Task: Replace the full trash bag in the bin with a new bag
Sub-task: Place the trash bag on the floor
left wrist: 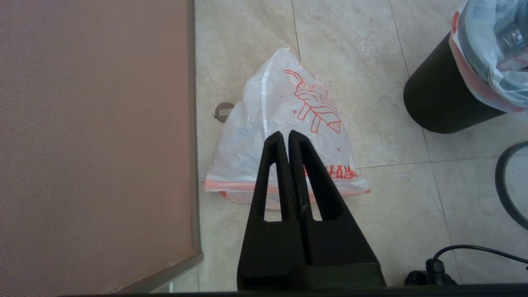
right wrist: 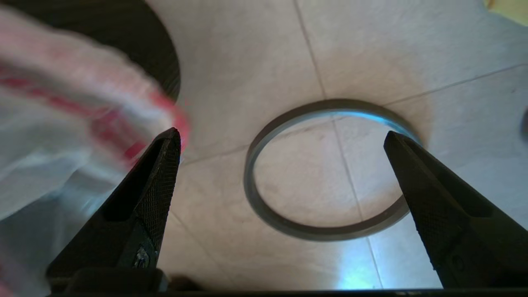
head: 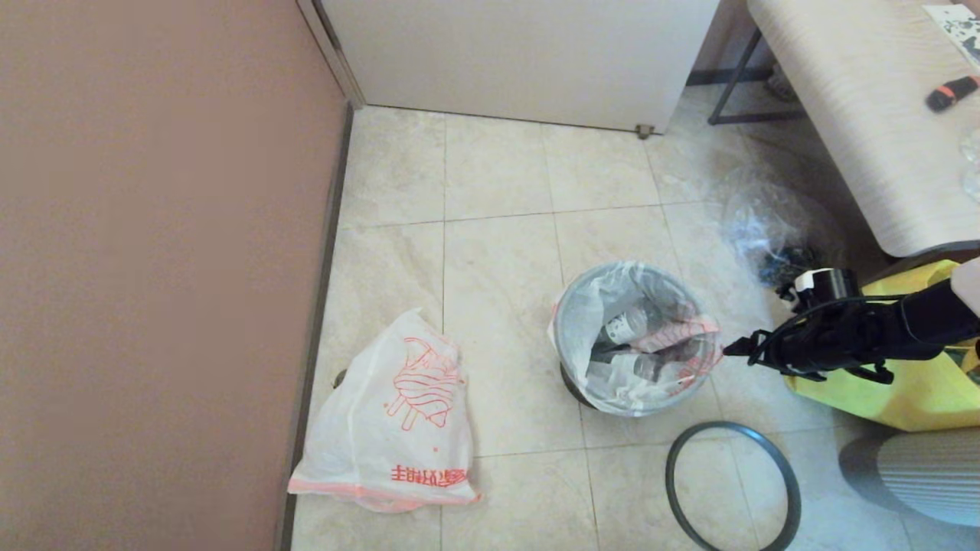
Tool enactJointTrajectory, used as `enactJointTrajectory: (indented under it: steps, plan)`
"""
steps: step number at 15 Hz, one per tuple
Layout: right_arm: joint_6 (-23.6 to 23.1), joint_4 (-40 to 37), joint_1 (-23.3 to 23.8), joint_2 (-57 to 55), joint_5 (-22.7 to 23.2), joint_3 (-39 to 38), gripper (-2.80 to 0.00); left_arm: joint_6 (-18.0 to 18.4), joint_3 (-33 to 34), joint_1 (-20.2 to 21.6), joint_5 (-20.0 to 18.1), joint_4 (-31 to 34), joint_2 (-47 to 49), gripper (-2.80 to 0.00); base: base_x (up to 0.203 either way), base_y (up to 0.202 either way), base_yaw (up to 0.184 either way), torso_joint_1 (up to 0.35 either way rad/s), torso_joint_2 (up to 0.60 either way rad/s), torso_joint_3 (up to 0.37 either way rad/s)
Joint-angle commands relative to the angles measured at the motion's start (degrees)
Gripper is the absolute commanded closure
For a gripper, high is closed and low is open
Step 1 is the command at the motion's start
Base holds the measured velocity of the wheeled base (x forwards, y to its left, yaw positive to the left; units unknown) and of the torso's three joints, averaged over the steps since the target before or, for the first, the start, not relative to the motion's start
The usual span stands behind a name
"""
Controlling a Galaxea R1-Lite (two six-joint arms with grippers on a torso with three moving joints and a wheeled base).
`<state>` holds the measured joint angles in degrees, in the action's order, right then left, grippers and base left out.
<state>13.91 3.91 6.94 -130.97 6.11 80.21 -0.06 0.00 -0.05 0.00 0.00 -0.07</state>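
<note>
Right tool reaching for full trash bag's rim
Hoop (head: 733,487) lies off on the floor, freeing the bag; right tool (head: 727,349) spread at the full trash bag (head: 635,337) in the bin (left wrist: 441,99); new bag (head: 398,417) flat leftward, left tool (left wrist: 288,138) pressed together above it.

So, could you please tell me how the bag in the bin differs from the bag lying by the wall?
The full bag sits in the black bin, bulging, with bottles showing; the new bag lies limp on the floor. The full bag's mouth gapes open; the new bag's is flat. Both are thin white plastic with orange-red print.
</note>
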Motion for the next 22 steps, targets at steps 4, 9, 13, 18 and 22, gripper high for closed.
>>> enactJointTrajectory:
  steps: [4,9,13,18,22]
  plan:
    - [0.1,-0.1,0.1,-2.8,-0.8,3.5,-2.80,0.0,0.0,0.0,0.0,0.0,0.1,0.00,0.000,0.000,0.000,0.000,0.00,0.000]
    - [0.2,-0.3,-0.1,-4.1,-0.9,5.2,-2.80,0.0,0.0,0.0,0.0,0.0,0.1,0.00,0.000,0.000,0.000,0.000,0.00,0.000]
    - [2.0,-0.5,-0.3,-4.2,-0.8,5.2,-2.80,0.0,0.0,0.0,0.0,0.0,0.1,0.00,0.000,0.000,0.000,0.000,0.00,0.000]
    - [2.0,-0.7,-0.5,-3.1,-0.8,4.7,-2.80,0.0,0.0,0.0,0.0,0.0,0.1,0.00,0.000,0.000,0.000,0.000,0.00,0.000]
    - [2.0,-0.7,-0.4,-2.3,-0.9,3.9,-2.80,0.0,0.0,0.0,0.0,0.0,0.1,0.00,0.000,0.000,0.000,0.000,0.00,0.000]
